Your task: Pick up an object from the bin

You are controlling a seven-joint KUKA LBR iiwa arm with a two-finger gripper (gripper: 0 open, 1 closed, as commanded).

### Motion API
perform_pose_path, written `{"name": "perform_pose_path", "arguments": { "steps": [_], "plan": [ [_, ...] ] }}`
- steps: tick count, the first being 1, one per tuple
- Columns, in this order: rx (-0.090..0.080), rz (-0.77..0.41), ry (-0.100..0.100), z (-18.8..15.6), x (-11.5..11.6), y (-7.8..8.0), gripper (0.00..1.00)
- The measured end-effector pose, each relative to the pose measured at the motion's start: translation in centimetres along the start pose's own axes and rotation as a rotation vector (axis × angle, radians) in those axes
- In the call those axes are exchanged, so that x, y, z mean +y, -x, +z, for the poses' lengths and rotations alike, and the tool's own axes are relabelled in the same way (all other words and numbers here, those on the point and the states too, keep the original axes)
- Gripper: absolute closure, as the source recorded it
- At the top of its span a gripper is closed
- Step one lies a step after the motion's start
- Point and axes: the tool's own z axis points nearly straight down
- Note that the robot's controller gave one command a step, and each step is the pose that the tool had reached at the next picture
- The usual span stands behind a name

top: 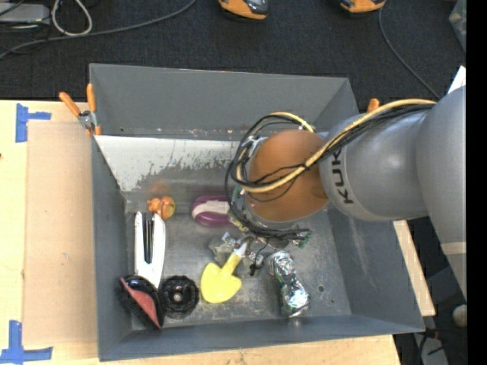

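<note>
Orange wrist cover (285,177) hides much of our tool (245,255); we cannot tell if it is open. Lower centre, a yellow toy spade (221,284) lies just lower left of it, handle pointing up-right toward it.

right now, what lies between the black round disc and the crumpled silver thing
The yellow scoop-shaped toy lies between them, in the camera view.

A scoop (221,283) lies between a wheel (179,294) and a wrapper (291,293).
</note>
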Motion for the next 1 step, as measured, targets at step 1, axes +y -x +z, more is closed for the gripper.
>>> {"name": "perform_pose_path", "arguments": {
  "steps": [1],
  "plan": [
    [0.004,-0.027,0.004,-6.15,0.07,0.13,1.0]
  ]
}}
